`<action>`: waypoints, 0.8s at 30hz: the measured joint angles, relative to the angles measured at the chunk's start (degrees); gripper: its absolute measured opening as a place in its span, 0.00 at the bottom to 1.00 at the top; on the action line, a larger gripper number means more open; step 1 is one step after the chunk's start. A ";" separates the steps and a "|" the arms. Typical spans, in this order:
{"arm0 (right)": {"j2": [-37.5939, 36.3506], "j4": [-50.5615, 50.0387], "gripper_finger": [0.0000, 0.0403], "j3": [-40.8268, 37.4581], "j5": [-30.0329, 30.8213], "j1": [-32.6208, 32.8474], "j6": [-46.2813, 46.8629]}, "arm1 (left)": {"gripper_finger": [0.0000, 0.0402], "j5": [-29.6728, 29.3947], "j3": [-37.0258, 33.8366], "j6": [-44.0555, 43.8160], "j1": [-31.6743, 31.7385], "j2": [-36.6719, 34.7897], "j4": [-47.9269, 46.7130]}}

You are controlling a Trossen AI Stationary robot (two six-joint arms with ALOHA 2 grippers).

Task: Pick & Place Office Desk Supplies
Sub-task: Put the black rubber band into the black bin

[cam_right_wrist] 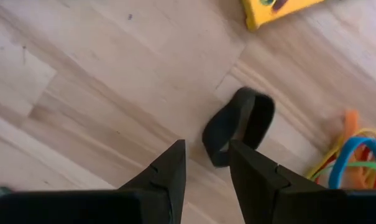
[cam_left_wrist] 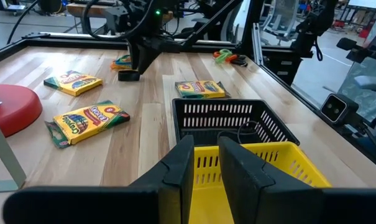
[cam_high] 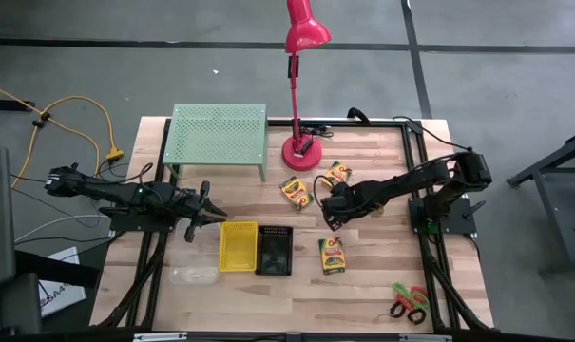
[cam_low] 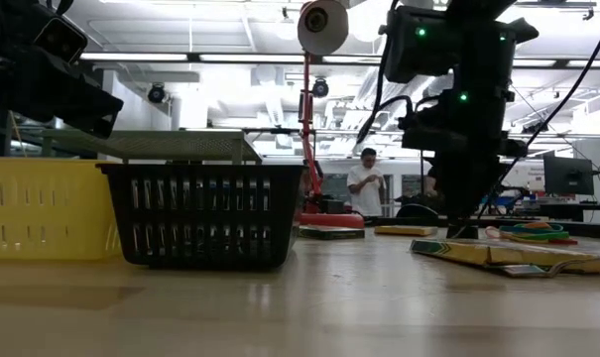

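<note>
In the high view my right gripper [cam_high: 327, 217] points down at the table between two yellow crayon boxes [cam_high: 295, 193] [cam_high: 332, 255]; a third box [cam_high: 338, 172] lies farther off. In the right wrist view its fingers [cam_right_wrist: 206, 152] are slightly open over a black loop [cam_right_wrist: 240, 124] that lies flat on the wood, with coloured loops [cam_right_wrist: 355, 155] beside it. I see no touch. My left gripper [cam_high: 214, 215], slightly open, waits just left of the yellow bin [cam_high: 238, 245]. The black mesh bin [cam_high: 274, 250] stands against the yellow one, and the clear bin [cam_high: 194, 275] is left of the yellow one. The scissors [cam_high: 409, 302] lie at the near right.
The red lamp's base [cam_high: 299, 150] and the light-green rack [cam_high: 218, 136] stand at the far side of the table. Metal frame rails [cam_high: 418, 180] run along the table's right side. A person [cam_low: 364, 183] stands in the room behind. Bare wood [cam_high: 373, 256] lies right of the nearest crayon box.
</note>
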 joint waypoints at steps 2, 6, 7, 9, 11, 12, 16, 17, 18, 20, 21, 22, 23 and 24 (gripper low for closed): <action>0.00 0.18 0.27 -0.39 -0.10 0.14 0.64 | 0.18 -0.01 0.00 0.00 0.00 -0.02 0.02; 0.00 0.89 0.27 -1.26 -0.01 0.66 1.04 | 0.18 0.01 0.00 0.00 0.02 -0.01 0.01; 0.00 1.10 0.27 -1.47 -0.06 0.74 1.06 | 0.18 -0.01 0.00 -0.01 0.01 0.00 0.02; 0.00 1.73 0.27 -1.97 -0.11 0.78 1.08 | 0.18 0.00 0.00 0.00 -0.01 -0.02 0.02; 0.00 2.23 0.27 -2.43 -0.07 0.74 1.08 | 0.18 0.01 0.00 0.00 0.00 -0.02 0.02; 0.01 2.65 0.27 -2.67 -0.05 0.74 1.08 | 0.18 0.00 0.00 0.00 -0.01 -0.01 0.02; 0.02 3.67 0.27 -3.20 -0.01 0.74 0.78 | 0.18 0.01 0.00 0.00 -0.01 0.00 0.00; 0.02 3.85 0.27 -3.26 0.01 0.74 0.72 | 0.18 0.00 0.00 -0.02 -0.01 -0.01 0.02; 0.02 3.89 0.27 -3.34 0.03 0.74 0.71 | 0.18 0.01 0.00 0.00 0.00 -0.01 0.01; 0.02 3.84 0.27 -3.39 0.04 0.74 0.66 | 0.18 0.01 0.00 0.00 0.01 -0.01 0.02; 0.02 3.84 0.27 -3.39 0.04 0.74 0.66 | 0.18 0.00 0.00 0.00 0.00 -0.01 0.00; 0.02 3.86 0.26 -3.39 0.04 0.74 0.66 | 0.18 -0.01 0.00 0.00 0.01 -0.02 0.02; 0.02 3.86 0.26 -3.39 0.05 0.74 0.64 | 0.18 -0.01 0.00 0.00 0.00 0.00 0.00; 0.02 3.84 0.25 -3.39 0.04 0.74 0.64 | 0.18 -0.01 0.00 0.00 -0.01 -0.02 0.02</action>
